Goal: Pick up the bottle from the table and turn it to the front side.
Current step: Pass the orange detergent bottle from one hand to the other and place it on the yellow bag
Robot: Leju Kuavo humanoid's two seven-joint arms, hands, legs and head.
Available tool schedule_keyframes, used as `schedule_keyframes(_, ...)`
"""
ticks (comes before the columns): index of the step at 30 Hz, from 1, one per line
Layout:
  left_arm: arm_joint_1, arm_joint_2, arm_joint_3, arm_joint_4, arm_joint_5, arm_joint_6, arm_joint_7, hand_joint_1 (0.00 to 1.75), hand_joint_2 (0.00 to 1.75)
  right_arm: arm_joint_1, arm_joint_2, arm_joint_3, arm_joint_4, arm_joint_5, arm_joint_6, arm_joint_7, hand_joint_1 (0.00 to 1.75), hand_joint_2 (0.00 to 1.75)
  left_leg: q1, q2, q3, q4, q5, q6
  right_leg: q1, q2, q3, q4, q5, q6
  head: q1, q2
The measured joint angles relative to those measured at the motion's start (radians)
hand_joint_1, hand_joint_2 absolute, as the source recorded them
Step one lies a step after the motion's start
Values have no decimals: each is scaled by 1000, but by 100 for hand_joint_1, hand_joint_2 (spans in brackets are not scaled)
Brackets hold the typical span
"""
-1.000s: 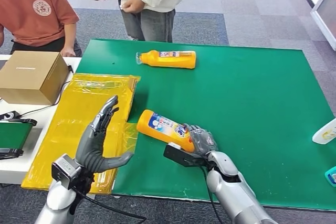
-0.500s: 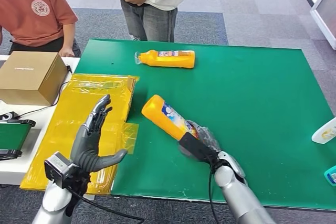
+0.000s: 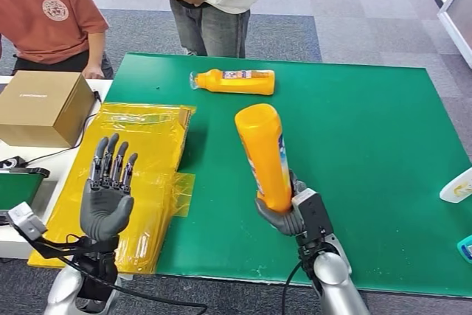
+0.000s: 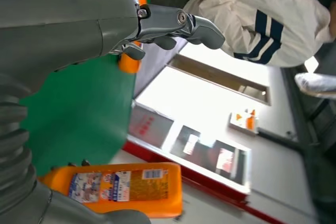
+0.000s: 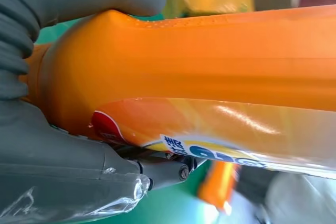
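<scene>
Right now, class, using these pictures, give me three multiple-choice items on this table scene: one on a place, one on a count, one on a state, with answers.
1. Where does the second bottle lie?
A. On the green mat, far side
B. On the cardboard box
C. On the floor

2. How many orange bottles are in the head view?
A. One
B. Two
C. Four

3. What is the right hand doing?
A. Resting flat on the mat
B. Gripping the held bottle lifted above the mat
C. Touching the yellow bags

Answers: 1 A, it lies on the green mat near the people; 2 B, one lying, one held; 3 B, the fingers wrap its lower end.
</scene>
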Motion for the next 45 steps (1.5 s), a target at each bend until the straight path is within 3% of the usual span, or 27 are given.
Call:
schedule_keyframes(9, 12, -18, 6, 27, 143, -49, 113, 0, 175, 24, 1, 100, -146, 116, -156, -67, 175, 175, 0, 0, 0, 0, 0, 0, 0, 0, -1, 0, -1, -1, 0, 0)
schedule_keyframes(22, -74, 22, -171, 159, 159, -142, 201, 0, 175, -28, 1, 254, -133, 423, -393, -101, 175, 175, 0, 0, -1, 0, 0, 0, 0, 0, -1, 0, -1, -1, 0, 0)
schedule_keyframes(32, -151, 67, -247, 212, 23, -96, 181, 0, 175, -77, 0, 326, -27, 505, -445, -66, 175, 175, 0, 0, -1, 0, 0, 0, 0, 0, -2, 0, -1, -1, 0, 0)
schedule_keyframes(45, -180, 66, -285, 193, -98, 23, 152, 0, 175, -104, 1, 377, 161, 500, -452, -41, 175, 175, 0, 0, -1, 0, 0, 0, 0, 0, -2, 0, -1, -1, 0, 0)
